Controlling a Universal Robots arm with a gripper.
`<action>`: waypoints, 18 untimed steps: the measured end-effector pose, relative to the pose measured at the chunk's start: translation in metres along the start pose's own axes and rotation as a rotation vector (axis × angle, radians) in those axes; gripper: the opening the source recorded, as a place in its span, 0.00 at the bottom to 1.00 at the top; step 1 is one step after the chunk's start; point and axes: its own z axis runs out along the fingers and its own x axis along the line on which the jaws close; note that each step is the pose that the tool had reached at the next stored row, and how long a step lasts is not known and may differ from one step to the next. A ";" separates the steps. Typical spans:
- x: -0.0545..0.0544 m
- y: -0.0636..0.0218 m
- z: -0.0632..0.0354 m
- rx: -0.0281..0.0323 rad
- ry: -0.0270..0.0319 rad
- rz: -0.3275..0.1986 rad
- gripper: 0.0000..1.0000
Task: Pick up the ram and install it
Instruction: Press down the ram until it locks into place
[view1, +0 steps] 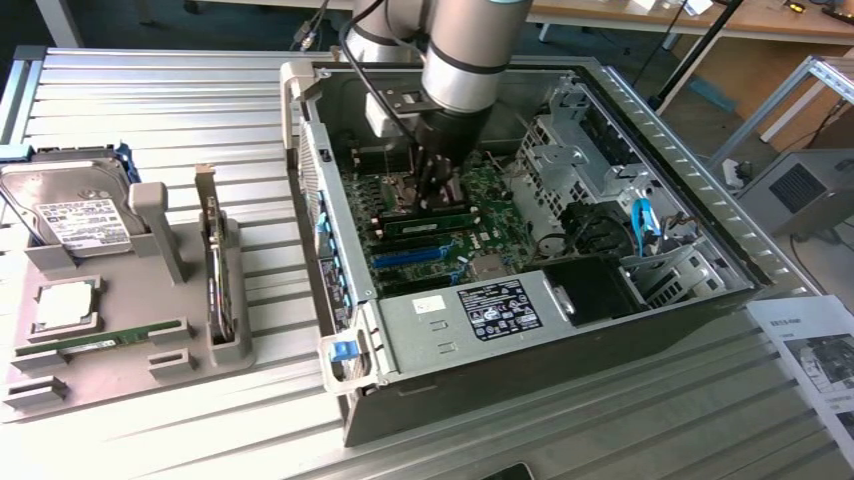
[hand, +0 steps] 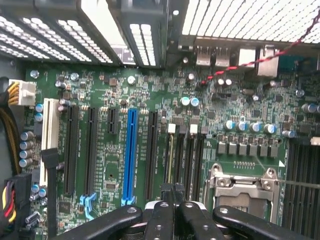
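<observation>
Black gripper (view1: 434, 195) closed, empty, low inside open grey computer case (view1: 694, 200) over green motherboard (hand: 150, 145). Long green ram stick (view1: 100, 340) lies flat (long axis sideways) on grey holder tray (view1: 200, 365), well apart toward exterior view's left.

You can see the ram (view1: 454, 210) as a long, thin green stick with small dark chips. It lies on its long edge across the motherboard (view1: 467, 235) inside the open computer case (view1: 441, 390), in the row of memory slots beside the processor socket. Whether it is fully seated in its slot, you cannot tell. A second ram stick (view1: 107, 338), the same narrow green shape, sits well apart from it, lying lengthwise in a groove of the grey parts tray (view1: 134, 375) at the exterior view's left.
</observation>
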 end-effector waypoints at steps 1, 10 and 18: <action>0.000 0.0017 -0.0001 0.0007 0.0000 0.000 0.11; -0.001 0.0173 -0.0005 0.0096 0.0007 0.000 0.11; -0.002 0.0255 -0.0009 0.0152 0.0010 0.000 0.11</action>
